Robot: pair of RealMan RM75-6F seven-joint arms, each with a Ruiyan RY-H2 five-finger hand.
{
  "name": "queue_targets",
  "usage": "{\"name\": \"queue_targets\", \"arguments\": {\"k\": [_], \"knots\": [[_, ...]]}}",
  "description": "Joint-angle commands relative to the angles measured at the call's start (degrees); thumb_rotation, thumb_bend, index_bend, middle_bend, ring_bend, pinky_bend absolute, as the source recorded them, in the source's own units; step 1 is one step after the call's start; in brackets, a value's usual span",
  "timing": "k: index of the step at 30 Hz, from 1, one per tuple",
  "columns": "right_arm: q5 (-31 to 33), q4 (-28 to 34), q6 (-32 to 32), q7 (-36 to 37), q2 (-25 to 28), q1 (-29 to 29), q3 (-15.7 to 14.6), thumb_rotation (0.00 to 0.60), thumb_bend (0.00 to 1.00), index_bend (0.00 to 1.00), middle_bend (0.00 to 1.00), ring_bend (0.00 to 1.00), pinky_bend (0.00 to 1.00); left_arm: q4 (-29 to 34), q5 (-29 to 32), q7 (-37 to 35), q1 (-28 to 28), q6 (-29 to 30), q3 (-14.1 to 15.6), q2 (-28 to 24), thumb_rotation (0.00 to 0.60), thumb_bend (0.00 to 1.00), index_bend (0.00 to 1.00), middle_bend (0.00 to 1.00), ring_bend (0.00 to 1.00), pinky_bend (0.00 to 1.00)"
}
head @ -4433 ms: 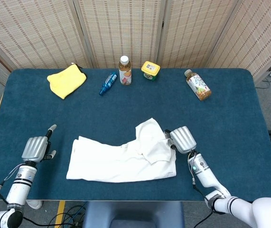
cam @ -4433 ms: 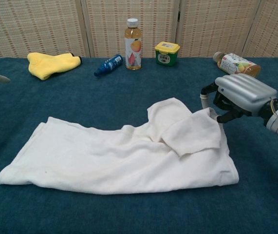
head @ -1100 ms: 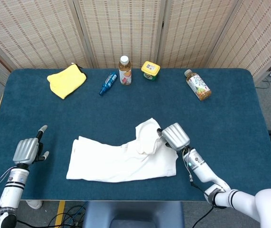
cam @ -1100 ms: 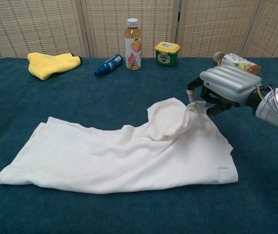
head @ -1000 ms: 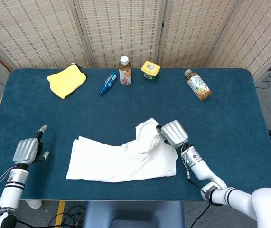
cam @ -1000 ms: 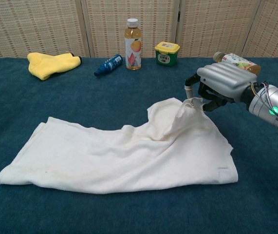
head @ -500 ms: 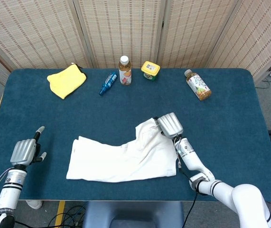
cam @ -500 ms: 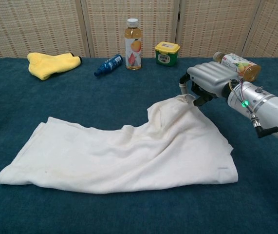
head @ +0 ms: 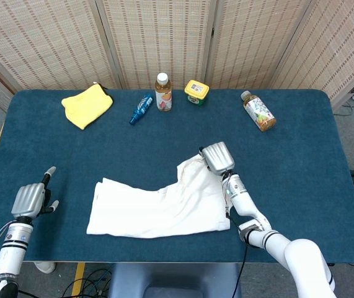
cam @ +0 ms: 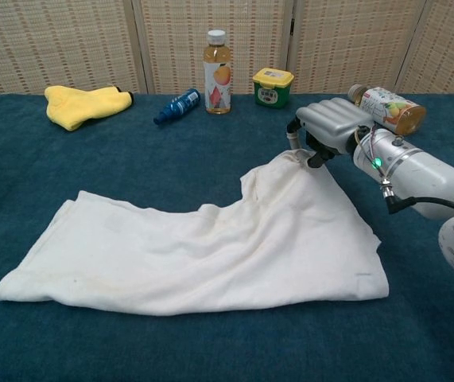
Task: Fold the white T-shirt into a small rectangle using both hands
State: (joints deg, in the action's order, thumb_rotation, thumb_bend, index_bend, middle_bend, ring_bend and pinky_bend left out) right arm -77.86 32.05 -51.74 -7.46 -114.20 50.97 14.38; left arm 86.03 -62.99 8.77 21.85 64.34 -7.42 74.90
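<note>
Fingers [cam: 316, 153] of the right hand [cam: 327, 127] curled onto the far right corner of the white T-shirt [cam: 203, 247], pinching a bit of cloth and holding it just off the table [head: 300, 149].

Spread in a rough half-folded band across the near middle of the blue cloth, with the pinched corner drawn to a peak toward the bottles. Off to the near left edge, well apart from the cloth: left hand [head: 29, 198], fingers loosely spread, holding nothing. Thin pinch, little cloth inside it, so likely to slip out if pulled fast or far. With the left side unpinned, a risk of dragging the whole shirt instead of laying the corner flat. Also a chance of brushing the tilted drink bottle [cam: 386, 105] just behind the right hand on any lift backward.
</note>
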Motion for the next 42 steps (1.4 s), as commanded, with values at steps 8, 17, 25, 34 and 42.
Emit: {"name": "queue_targets", "arguments": {"k": [8,17,25,34,42], "knots": [[1.4,-0.5,0.9,-1.0,-0.4,1.4,0.8,0.600,0.46,0.38,0.94,0.98,1.00,0.2,0.1,0.1,-0.2,0.1,-0.2,-0.3,0.600,0.33,0.00,0.86,0.79,0.87],[2.3,2.2,-0.8,-1.7,0.4,1.8,1.8,0.600,0.35,0.19,0.93,0.98,1.00,0.6,0.1,0.2,-0.3,0.3,-0.4,-0.7,0.600,0.33,0.00,0.86,0.79,0.87],[0.8,17.8,-7.6,-2.0,10.3,-2.0,1.6,0.600,0.34,0.18,0.93,0.98,1.00,-0.8,-6.5,-3.5,0.4,-0.3,0.9,-2.2,0.600,0.33,0.02,0.86,0.79,0.87],[-0.2,39.3,-13.5,-6.9,26.6,-10.4,-1.6,0.600,0.34,0.18,0.93,0.98,1.00,-5.3,-16.1,-9.8,3.6,-2.8,2.7,-2.8,0.600,0.33,0.16,0.85,0.78,0.87],[-3.0,49.0,-19.1,-7.9,34.6,-17.1,-6.1,0.600,0.34,0.18,0.93,0.98,1.00,-14.0,-26.7,-13.2,7.5,-2.4,5.7,0.3,0.600,0.33,0.24,0.84,0.77,0.85]]}}
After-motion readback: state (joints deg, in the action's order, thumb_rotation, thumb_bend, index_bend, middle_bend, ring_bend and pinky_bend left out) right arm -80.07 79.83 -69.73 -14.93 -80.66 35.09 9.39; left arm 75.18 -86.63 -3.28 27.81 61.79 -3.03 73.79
